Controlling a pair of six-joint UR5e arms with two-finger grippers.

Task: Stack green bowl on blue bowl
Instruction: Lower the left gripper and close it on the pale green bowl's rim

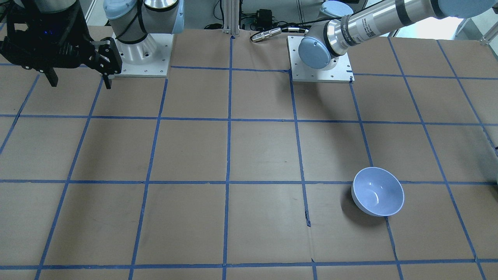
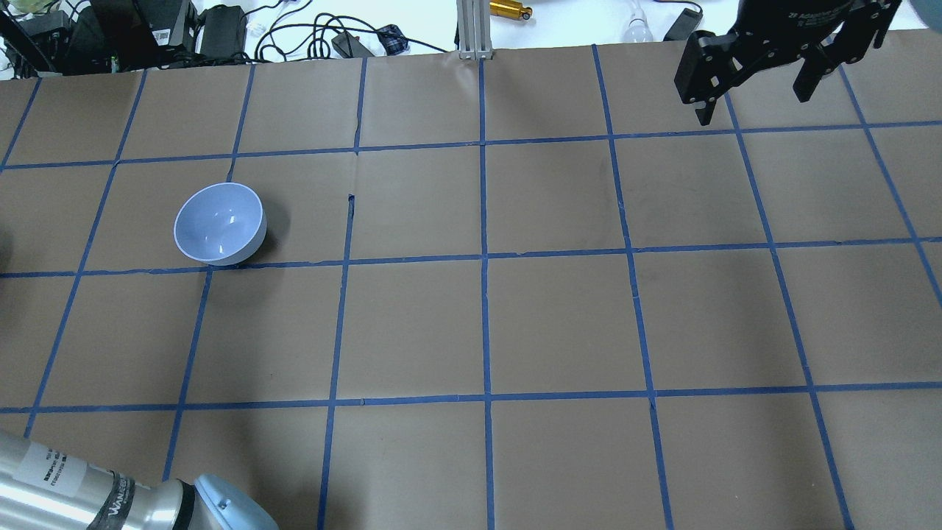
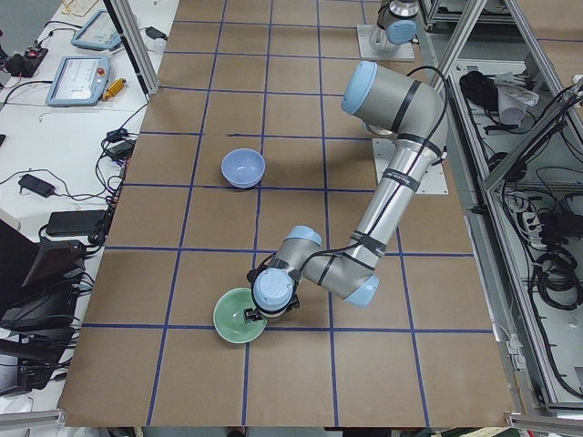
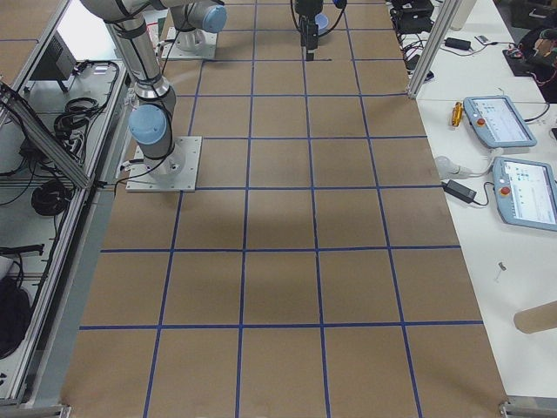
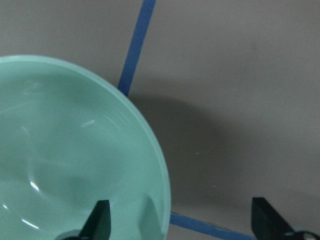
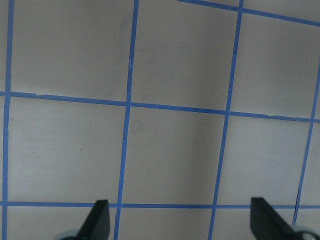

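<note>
Blue tape grid (image 2: 483,221) crosses the brown table (image 2: 559,316); a teach pendant (image 4: 499,120) lies alongside.

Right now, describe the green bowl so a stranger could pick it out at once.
On the brown table with blue tape lines, follow the left arm down to its claw. The claw straddles the rim of the green bowl, mint-coloured, unlike the lavender blue bowl standing alone.

The bench (image 1: 186,151) is a broad flat top covered in brown paper and ruled into squares by blue tape lines (image 1: 186,181). A round, glossy, pale lavender-blue bowl (image 1: 377,191) stands upright on it at a crossing of the tape. Well apart from it, a round, glossy, mint-green bowl (image 3: 232,320) stands upright over a tape line. Two flat, pale metal base plates (image 1: 342,68) lie near one long edge.
</note>
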